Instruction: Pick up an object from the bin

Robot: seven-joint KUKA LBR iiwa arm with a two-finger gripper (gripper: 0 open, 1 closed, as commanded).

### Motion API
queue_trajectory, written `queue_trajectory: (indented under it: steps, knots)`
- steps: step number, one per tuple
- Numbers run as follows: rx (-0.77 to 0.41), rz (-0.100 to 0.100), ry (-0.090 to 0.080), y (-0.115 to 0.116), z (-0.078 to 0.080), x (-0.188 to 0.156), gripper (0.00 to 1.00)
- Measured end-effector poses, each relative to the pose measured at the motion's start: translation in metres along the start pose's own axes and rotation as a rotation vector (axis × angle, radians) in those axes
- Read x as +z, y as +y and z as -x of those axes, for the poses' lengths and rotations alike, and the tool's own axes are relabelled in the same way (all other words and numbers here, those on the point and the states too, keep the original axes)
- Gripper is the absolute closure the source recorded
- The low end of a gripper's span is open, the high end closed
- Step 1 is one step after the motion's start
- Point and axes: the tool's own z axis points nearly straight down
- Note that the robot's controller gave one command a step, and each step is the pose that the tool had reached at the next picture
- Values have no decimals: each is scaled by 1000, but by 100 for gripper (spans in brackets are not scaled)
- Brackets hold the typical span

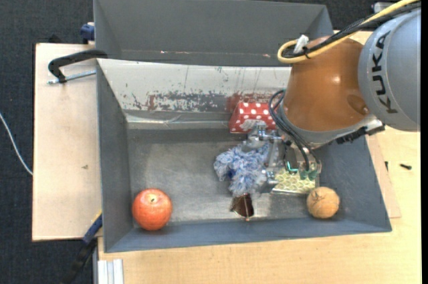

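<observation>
the pincer point(277, 166) hangs low in the grey bin point(200, 29), at the right-hand edge of a crumpled cloth point(237, 166), blue and white, which lies about the middle of the bin floor. metal parts of the pincer overlap the cloth's edge and seem to touch it. the tangle of metal, wires and fabric there is too cluttered to read: whether the pincer is wide, narrow or closed on the cloth i cannot tell, and nothing is clearly seen gripped in it. above the pincer sits the orange cover point(324, 85) of the wrist, with a yellow cable point(354, 22) looping over it, and the grey arm point(398, 69) comes in from the right of the cloth.

just right of the cloth, under the pincer, is a small flat green-and-white piece point(294, 181); whether it lies on the floor or belongs to the tool i cannot say. behind the cloth, against the back wall, stands a red box with white dots point(251, 114), partly hidden by the orange cover. just in front of the cloth, near the front wall, lies a small dark brown thing point(243, 206). to the right of the cloth and a little forward rests a round tan thing point(323, 202), near the green-and-white piece. well to the left of the cloth, in the front left corner, sits a red apple point(152, 209).
</observation>
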Motion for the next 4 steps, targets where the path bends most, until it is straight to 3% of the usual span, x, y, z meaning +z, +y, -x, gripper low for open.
queue_trajectory:
  steps: [1, 2, 3, 4]
  knots:
    - [0, 0, -4, 0, 0, -2, 0]
    - [54, 1, -13, -3, 11, 3, 0]
    - [-109, 4, -19, -8, 23, 104, 100]
    - [-110, 4, -19, -8, 23, 104, 100]
